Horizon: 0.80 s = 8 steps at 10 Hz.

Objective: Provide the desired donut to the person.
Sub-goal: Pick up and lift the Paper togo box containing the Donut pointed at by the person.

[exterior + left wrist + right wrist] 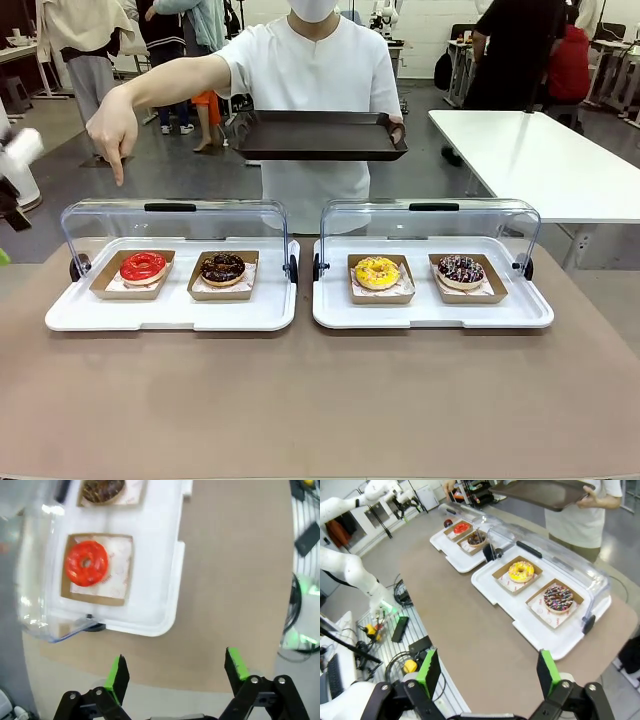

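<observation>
The person [315, 90] points down over the red donut [143, 267], which sits at the left end of the left white tray [170, 312] on the worktop [320, 400]. The left hand [176, 661] and right hand [488, 656] hang spread apart, holding nothing.

Beyond the tan counter [300, 400] there's a grey, polished floor [70, 190] picking up soft reflections in bright, even light, and a long white table [540, 150] runs away on the right with more desks [622, 60] lined up behind it. At the very back a plain white wall [430, 22] closes off the room, with another pale desk [20, 52] at the far left edge. Down beside the counter, in the right wrist view, a wire rack [422, 625] carries black cables [402, 597].
</observation>
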Each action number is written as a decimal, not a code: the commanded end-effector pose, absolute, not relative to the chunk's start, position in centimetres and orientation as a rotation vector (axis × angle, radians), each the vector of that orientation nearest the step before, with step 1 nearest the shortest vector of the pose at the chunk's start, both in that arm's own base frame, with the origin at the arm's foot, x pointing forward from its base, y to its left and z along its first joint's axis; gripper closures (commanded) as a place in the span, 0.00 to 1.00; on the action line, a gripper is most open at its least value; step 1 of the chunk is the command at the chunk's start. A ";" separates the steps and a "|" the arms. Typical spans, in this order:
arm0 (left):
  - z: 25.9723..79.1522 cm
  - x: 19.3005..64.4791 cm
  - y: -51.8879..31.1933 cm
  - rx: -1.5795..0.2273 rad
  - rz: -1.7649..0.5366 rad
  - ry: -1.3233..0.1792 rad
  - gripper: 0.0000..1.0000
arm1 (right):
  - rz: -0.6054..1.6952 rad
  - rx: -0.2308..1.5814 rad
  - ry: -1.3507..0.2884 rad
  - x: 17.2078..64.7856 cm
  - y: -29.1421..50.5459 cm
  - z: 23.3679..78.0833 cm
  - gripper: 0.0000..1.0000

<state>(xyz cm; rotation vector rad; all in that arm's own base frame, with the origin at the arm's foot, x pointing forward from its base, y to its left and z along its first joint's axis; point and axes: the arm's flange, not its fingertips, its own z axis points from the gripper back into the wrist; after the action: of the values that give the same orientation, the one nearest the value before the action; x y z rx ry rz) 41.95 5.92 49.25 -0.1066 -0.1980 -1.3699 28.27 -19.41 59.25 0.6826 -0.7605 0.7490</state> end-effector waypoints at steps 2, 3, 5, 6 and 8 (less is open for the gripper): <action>44.8 45.4 3.3 -0.065 -1.386 -0.085 0.00 | 0.756 0.693 -0.769 28.3 -19.4 59.2 0.00; 43.6 46.3 2.4 -0.074 -1.383 -0.092 0.00 | 0.756 0.693 -0.769 28.3 -19.4 59.2 0.00; 41.7 47.6 0.8 -0.081 -1.390 -0.076 0.00 | 0.756 0.693 -0.769 28.3 -19.4 59.2 0.00; 41.0 48.2 0.3 -0.086 -1.395 -0.072 0.00 | 0.756 0.693 -0.769 28.3 -19.4 59.2 0.00; 40.3 48.8 0.0 -0.083 -1.443 -0.089 0.00 | 0.756 0.693 -0.769 28.3 -19.4 59.2 0.00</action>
<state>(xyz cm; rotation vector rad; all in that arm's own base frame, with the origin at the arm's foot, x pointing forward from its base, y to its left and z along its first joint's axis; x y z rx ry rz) 48.30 0.05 40.12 -0.0784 -0.0568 -1.4310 28.31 -19.41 59.20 0.6833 -0.7585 0.7482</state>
